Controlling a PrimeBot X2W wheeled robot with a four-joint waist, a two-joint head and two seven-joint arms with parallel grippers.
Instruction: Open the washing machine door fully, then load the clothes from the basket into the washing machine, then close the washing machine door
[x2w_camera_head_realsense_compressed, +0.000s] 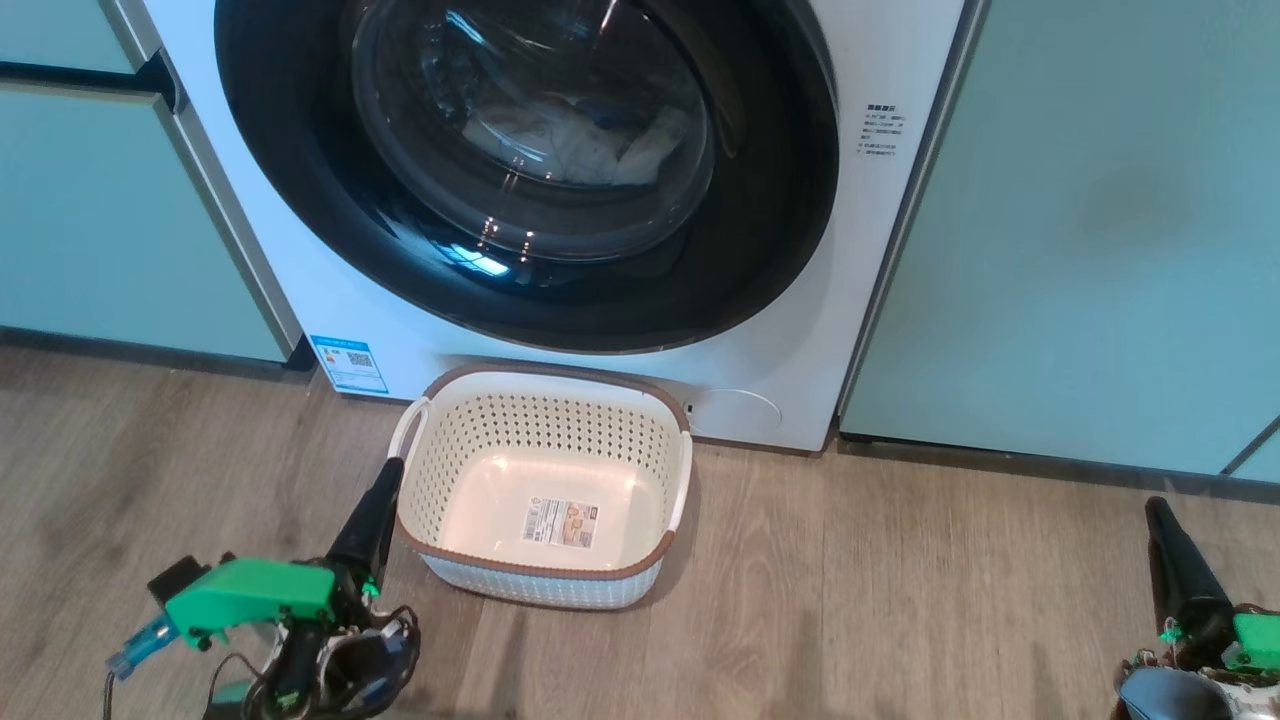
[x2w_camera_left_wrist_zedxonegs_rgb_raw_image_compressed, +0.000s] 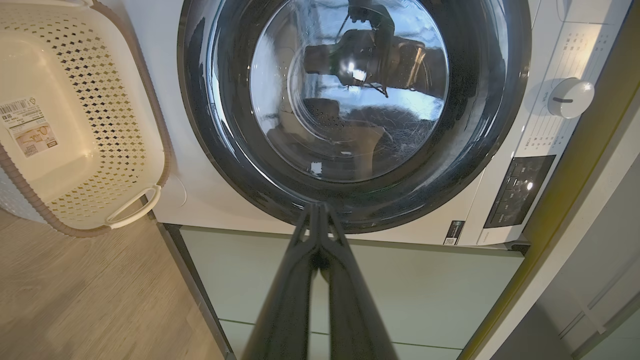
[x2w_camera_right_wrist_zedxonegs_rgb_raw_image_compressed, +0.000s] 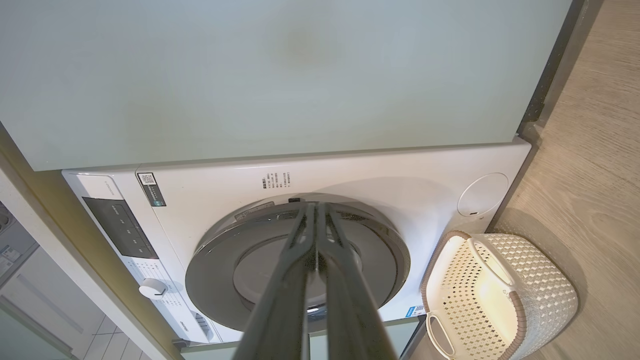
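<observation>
The door (x2w_camera_head_realsense_compressed: 760, 250) sat closed against the front of the washer (x2w_camera_head_realsense_compressed: 880, 300), its black ring flush with the white panel. Through the glass bowl, the clothes (x2w_camera_head_realsense_compressed: 580, 140) lay as a pale heap at the bottom of the drum, with a bit of blue among them. The basket (x2w_camera_head_realsense_compressed: 545, 375) stood on the wood floor (x2w_camera_head_realsense_compressed: 900, 600) just in front of the washer, below the door, its bare bottom showing a paper label (x2w_camera_head_realsense_compressed: 560, 522). The left gripper (x2w_camera_head_realsense_compressed: 392, 470) hung low at the basket's left side, close by the white handle; whether it touched could not be told. Its fingers (x2w_camera_left_wrist_zedxonegs_rgb_raw_image_compressed: 300, 280) were pressed together with nothing between them, pointing at the door's rim in its wrist view. The right gripper (x2w_camera_head_realsense_compressed: 1157, 505) was off to the right, well apart from the basket, in front of the mint cabinet (x2w_camera_head_realsense_compressed: 1080, 200). Its fingers (x2w_camera_right_wrist_zedxonegs_rgb_raw_image_compressed: 280, 300) were likewise closed on nothing. A blue sticker (x2w_camera_head_realsense_compressed: 348, 364) sat low on the washer's left.
</observation>
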